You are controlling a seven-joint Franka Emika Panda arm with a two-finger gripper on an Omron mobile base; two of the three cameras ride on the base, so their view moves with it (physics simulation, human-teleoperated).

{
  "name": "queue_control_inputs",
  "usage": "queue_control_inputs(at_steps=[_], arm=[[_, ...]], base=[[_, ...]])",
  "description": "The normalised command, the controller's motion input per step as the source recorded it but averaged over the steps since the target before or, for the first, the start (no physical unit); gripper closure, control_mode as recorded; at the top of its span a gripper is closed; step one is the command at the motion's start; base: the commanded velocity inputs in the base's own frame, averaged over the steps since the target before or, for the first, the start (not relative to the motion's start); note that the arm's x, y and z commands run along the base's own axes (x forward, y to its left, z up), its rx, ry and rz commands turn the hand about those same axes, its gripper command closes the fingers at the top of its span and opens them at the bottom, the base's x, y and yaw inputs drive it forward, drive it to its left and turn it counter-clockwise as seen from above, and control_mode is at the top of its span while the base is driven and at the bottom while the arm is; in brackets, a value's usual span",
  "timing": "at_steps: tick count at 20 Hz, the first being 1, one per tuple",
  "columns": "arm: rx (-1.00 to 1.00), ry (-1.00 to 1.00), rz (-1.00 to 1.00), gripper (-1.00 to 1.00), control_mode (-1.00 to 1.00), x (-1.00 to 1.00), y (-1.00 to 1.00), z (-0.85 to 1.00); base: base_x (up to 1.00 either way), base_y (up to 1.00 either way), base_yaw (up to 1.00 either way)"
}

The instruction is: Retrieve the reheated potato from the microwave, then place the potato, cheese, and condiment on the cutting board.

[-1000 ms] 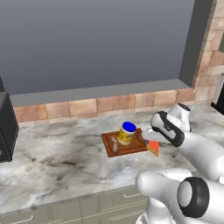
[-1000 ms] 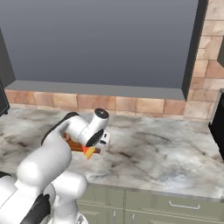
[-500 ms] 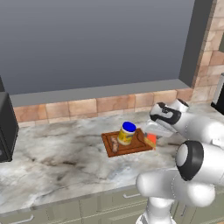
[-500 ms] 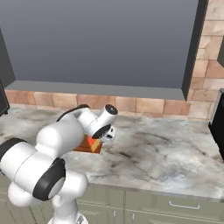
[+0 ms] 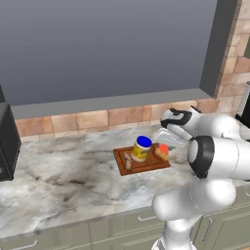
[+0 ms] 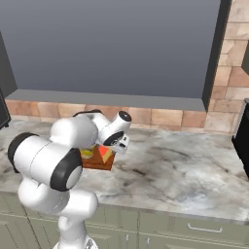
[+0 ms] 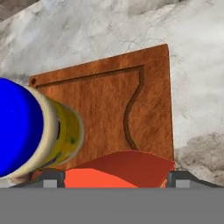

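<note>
Your tool (image 7: 114, 180) is closed on the cheese (image 7: 118, 169); the wedge sits between both fingertips (image 7: 51, 178), its lower part hidden behind the gripper's grey body. In the left base view the cheese (image 5: 163, 150) hangs over the right end of the cutting board (image 5: 146, 166). The condiment (image 5: 141, 148) stands on the board, the potato (image 5: 128, 160) beside it. The table (image 5: 58, 180) carries the board.

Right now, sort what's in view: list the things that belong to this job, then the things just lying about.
Job things:
cutting board
potato, on the board
condiment, on the board
cheese, on the board's right end, between the gripper fingertips
microwave, at far left

Just there:
marble counter
brick backsplash
</note>
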Motion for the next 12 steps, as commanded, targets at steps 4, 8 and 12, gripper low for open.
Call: queue_control_inputs(at_steps=[4,8,12], arm=[[0.0,0.0,0.01,1.0,-1.0,0.22,0.13,-0.37],[0.0,0.0,0.01,1.0,-1.0,0.17,0.06,-0.44],[0.03,0.0,0.0,1.0,-1.0,0.34,0.08,-0.2]], base=[[0.0,0.0,0.0],[0.0,0.0,0.0],[0.0,0.0,0.0]])
